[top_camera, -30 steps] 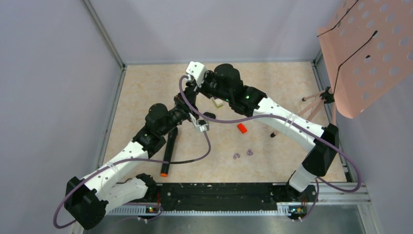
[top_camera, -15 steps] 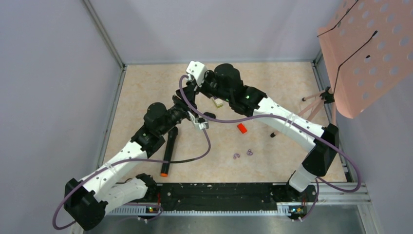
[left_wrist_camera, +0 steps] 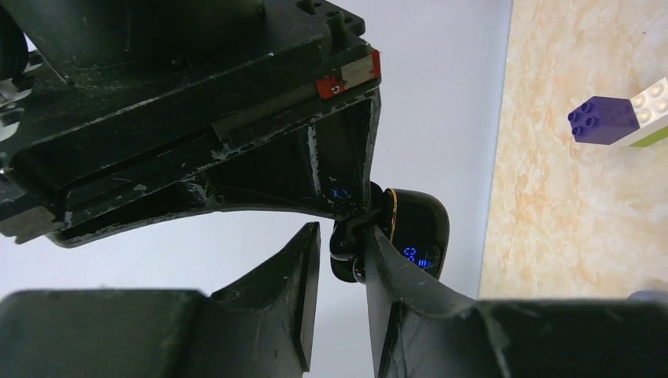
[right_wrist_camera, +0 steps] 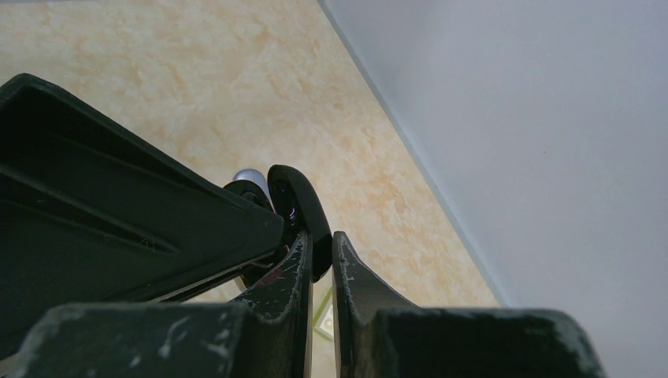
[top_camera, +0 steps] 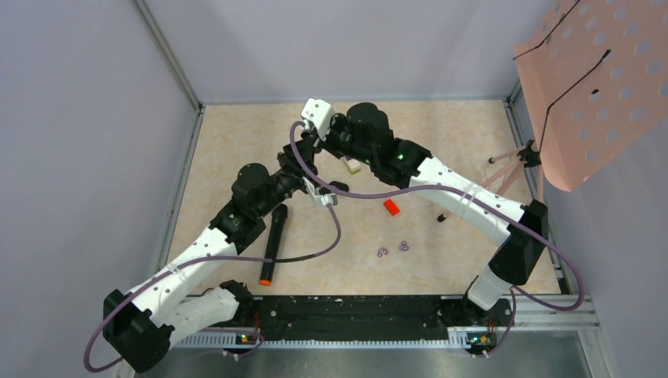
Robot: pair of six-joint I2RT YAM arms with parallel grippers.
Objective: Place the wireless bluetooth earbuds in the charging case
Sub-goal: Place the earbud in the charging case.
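Note:
In the left wrist view a glossy black earbud [left_wrist_camera: 349,246] sits against the black charging case [left_wrist_camera: 413,232], whose blue digits glow. My left gripper [left_wrist_camera: 339,236] stands slightly open around the earbud. Its right finger lies beside the earbud and its left finger stands clear of it. My right gripper [right_wrist_camera: 321,240] is shut on the thin edge of the case [right_wrist_camera: 298,201], holding it above the table. From above, both grippers meet mid-table: the left gripper [top_camera: 303,178] and the right gripper [top_camera: 315,160]. The case itself is hidden there.
A black marker with an orange cap [top_camera: 272,244], a red block [top_camera: 391,206], two pale purple rings [top_camera: 393,249] and a small black piece [top_camera: 441,218] lie on the table. A purple brick [left_wrist_camera: 603,120] joined to a white brick sits behind. A pink perforated panel [top_camera: 599,87] leans at right.
My left gripper's jaws have parted from shut, and the left arm has drawn back slightly to the left. The right arm has held still.

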